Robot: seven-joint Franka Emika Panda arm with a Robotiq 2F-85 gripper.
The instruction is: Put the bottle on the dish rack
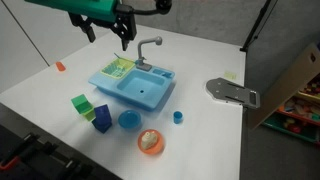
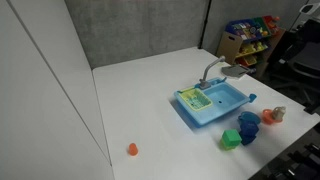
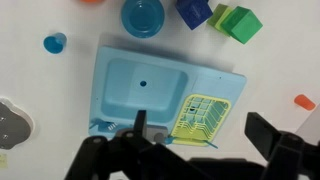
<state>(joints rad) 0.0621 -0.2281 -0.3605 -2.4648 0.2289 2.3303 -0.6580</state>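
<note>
Gripper [image 3: 197, 124] jaws spread, empty, above dish rack [image 3: 215, 104] — bottle [image 1: 150, 139] on orange plate [image 1: 139, 147]; descend vertically, pinch midsection gently.

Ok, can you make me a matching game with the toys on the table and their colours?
Things:
1. dish rack
2. faucet
3. plate
4. bottle

Colours:
A. orange
B. grey
C. yellow-green
D. cream-white

Right pairs: 1-C, 2-B, 3-A, 4-D.
</note>
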